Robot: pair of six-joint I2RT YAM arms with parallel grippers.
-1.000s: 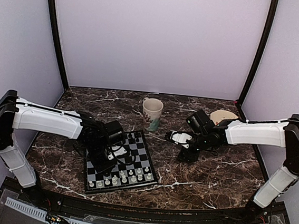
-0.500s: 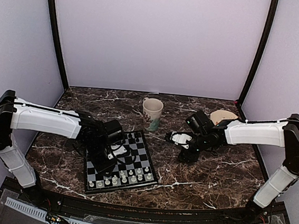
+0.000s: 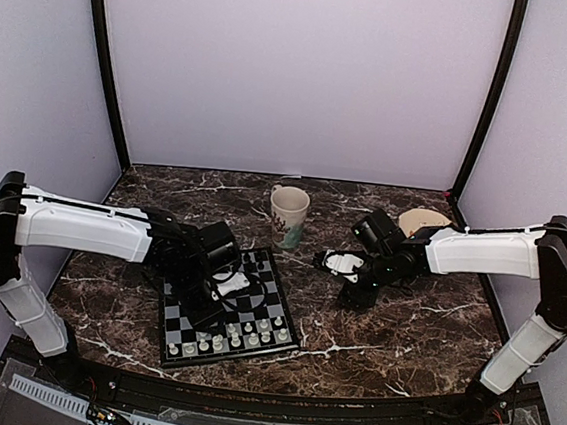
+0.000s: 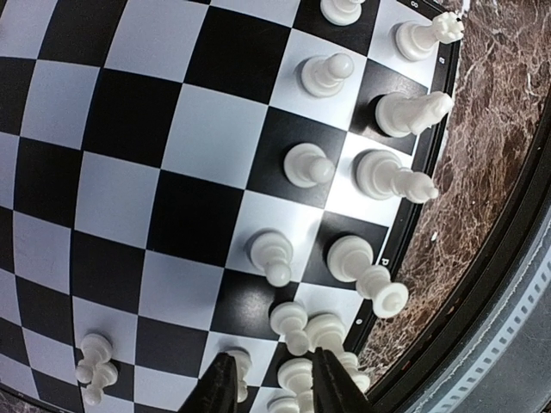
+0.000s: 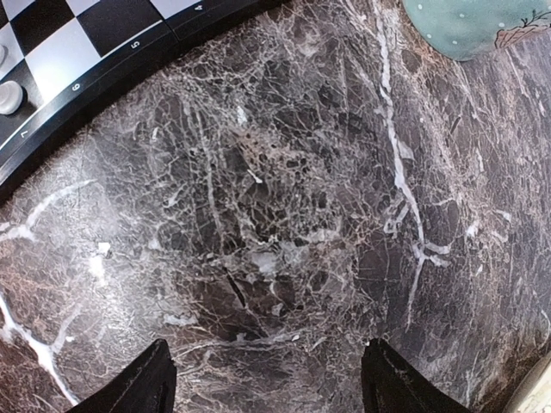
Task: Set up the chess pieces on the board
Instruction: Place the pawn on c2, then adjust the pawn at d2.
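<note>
The board (image 3: 262,281) lies left of centre, and my left gripper (image 3: 196,315) hangs low over its near part. White chess pieces (image 3: 223,344) stand in two rows along the board's near edge. In the left wrist view these rows (image 4: 379,176) run down the board's (image 4: 129,129) right side. My left gripper (image 4: 274,387) is open, and a white pawn (image 4: 297,377) stands between its fingers, close to the left one. My right gripper (image 3: 354,296) is open over bare marble right of the board, with nothing between its fingers (image 5: 146,383). A few black pieces show on the board's far part.
A cream mug (image 3: 288,216) stands behind the board, its base at the top right of the right wrist view (image 5: 469,26). A round wooden disc (image 3: 423,222) lies at the back right. The board's corner (image 5: 103,82) and one white piece (image 5: 9,96) show in the right wrist view.
My left gripper's jaws have parted over the near rows, and its wrist has shifted slightly up and to the right. The right arm has not moved.
</note>
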